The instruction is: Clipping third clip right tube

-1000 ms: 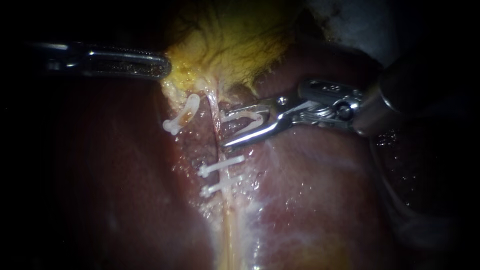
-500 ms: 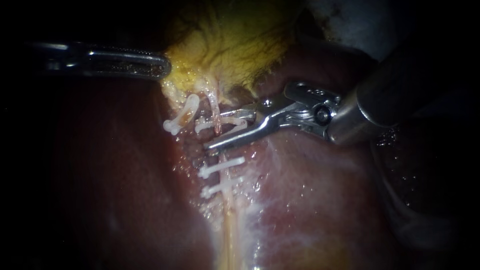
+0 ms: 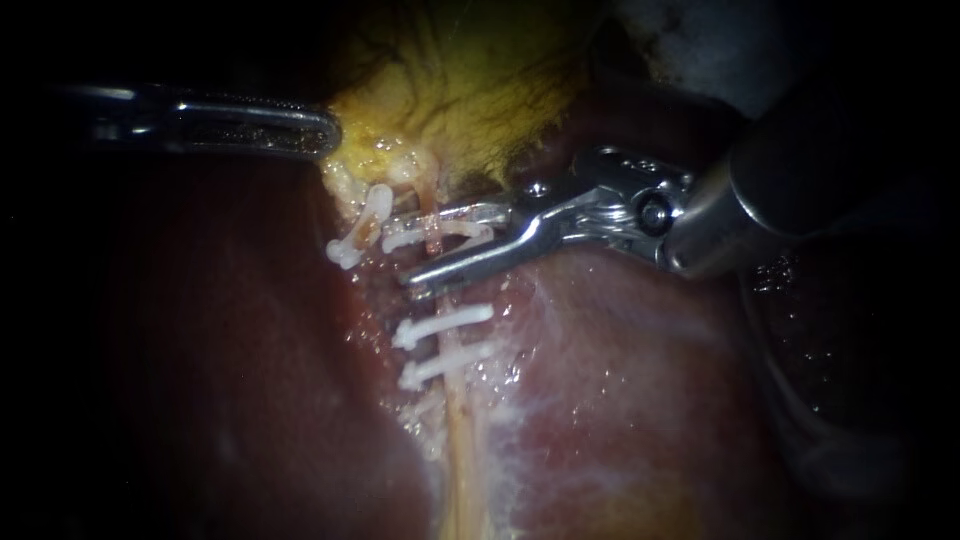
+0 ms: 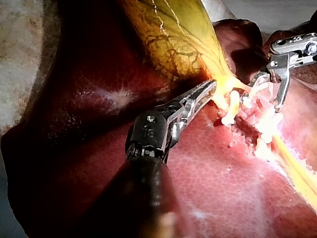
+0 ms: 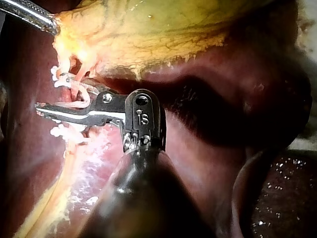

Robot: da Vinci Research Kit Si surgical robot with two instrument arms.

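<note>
Clips (image 3: 442, 326): four
Instruments: two
Left instrument (image 3: 325, 133): jaws grip gallbladder (image 3: 470, 90)
Right instrument (image 3: 430, 247): jaws hold fourth clip (image 3: 435, 232), advanced astride right tube (image 3: 455, 420)

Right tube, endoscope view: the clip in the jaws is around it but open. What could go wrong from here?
The open clip in the right instrument reaches across the right tube almost to the clip on the left tube; closing might snag that clip. The upper jaw lies next to the liver and may scrape it.
</note>
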